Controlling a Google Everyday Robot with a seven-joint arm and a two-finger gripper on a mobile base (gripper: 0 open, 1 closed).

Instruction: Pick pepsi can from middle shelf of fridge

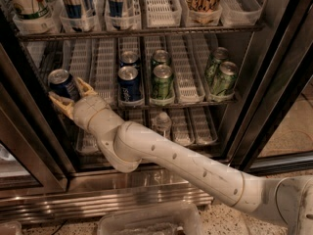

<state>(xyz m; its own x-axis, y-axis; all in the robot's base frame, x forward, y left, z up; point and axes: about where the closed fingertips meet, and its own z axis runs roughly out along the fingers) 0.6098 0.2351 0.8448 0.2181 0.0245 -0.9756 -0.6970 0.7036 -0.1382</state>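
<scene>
The arm (186, 168) is cream-white and glossy, built of smooth rounded shells joined at thin dark seams, with small dark dots spaced along its long segment. A bulbous joint (122, 153) leads to a banded, cylindrical wrist (93, 114). The hand (68, 93), at the left front of the middle shelf (195, 101), has two flat tan fingers (57, 103). At lower right, the arm meets a pale grey housing (293, 204).

The white arm (186, 165) is stretched from the lower right up toward the left and is bent at a rounded joint. The gripper (67, 91) is held at the far left, angled upward, and its tan fingers (86, 87) are open loosely around the pepsi can (63, 83).
</scene>
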